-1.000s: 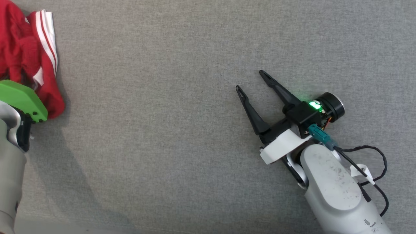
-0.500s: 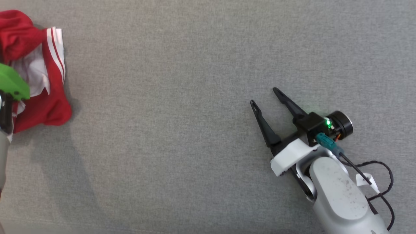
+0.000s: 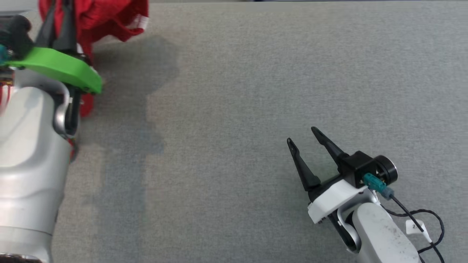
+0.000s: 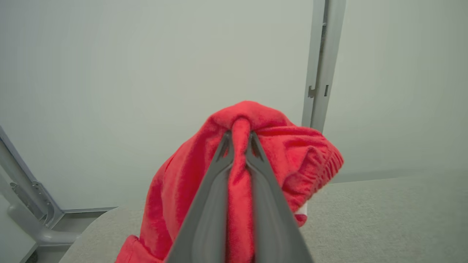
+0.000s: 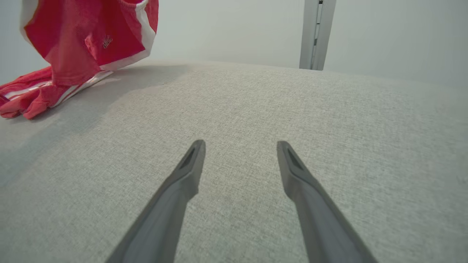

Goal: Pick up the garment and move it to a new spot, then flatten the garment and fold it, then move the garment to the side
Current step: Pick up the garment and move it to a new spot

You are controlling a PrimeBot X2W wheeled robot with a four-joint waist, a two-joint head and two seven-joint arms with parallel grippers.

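The red garment (image 3: pixel 106 16) with white trim hangs at the top left of the head view, lifted off the grey table (image 3: pixel 234 109). My left gripper (image 4: pixel 240 137) is shut on a fold of the red garment (image 4: pixel 256 153), which drapes over both fingers. In the right wrist view the garment (image 5: pixel 87 36) hangs at the upper left above a striped red cloth lying on the table. My right gripper (image 3: pixel 302 135) stands open low on the right, far from the cloth, with nothing between its fingers (image 5: pixel 190 168).
The grey fabric table (image 5: pixel 256 109) stretches wide between the two arms. A pale wall and a grey upright post (image 4: pixel 321 62) stand behind the table's far edge. A black cable (image 3: pixel 420 219) loops beside my right wrist.
My left arm has risen with the garment, lifting it up and away toward the far left corner. The head camera has shifted, so the right gripper sits lower in view.
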